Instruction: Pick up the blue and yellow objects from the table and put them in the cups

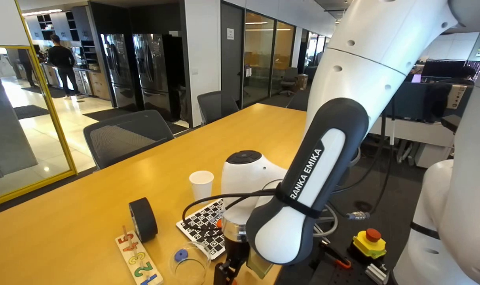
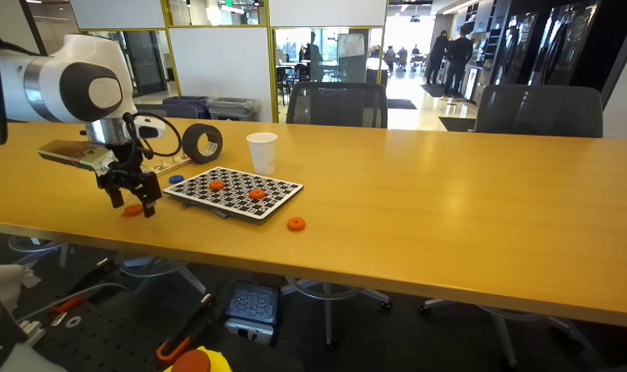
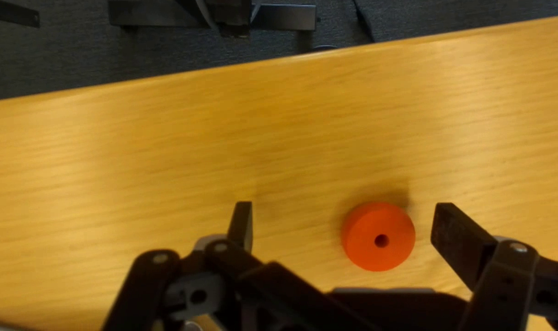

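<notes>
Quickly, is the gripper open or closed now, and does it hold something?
Gripper: open, holding nothing; in the wrist view an orange disc shows between its jaws.

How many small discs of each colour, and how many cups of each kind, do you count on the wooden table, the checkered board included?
Orange-red discs: 4
Blue disc: 1
White paper cup: 1
Clear plastic cup: 1
Total in view: 7 (5 discs, 2 cups)
</notes>
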Robot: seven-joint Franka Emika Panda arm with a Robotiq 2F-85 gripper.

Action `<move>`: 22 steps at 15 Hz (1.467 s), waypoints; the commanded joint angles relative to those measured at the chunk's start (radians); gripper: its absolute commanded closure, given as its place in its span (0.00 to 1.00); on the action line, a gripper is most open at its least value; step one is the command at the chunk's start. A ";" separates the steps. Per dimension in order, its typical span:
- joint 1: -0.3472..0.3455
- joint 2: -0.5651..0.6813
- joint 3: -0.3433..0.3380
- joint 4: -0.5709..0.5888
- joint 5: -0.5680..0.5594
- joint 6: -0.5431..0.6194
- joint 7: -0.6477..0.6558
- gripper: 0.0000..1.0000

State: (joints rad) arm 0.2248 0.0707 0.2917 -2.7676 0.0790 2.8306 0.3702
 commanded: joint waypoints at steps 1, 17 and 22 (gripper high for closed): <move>0.042 0.003 -0.039 0.000 -0.100 0.035 0.087 0.00; 0.030 0.032 -0.025 0.004 -0.207 0.090 0.164 0.00; 0.036 0.036 -0.037 0.002 -0.237 0.108 0.183 0.51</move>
State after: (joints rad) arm 0.2477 0.1019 0.2702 -2.7659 -0.1158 2.9042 0.5138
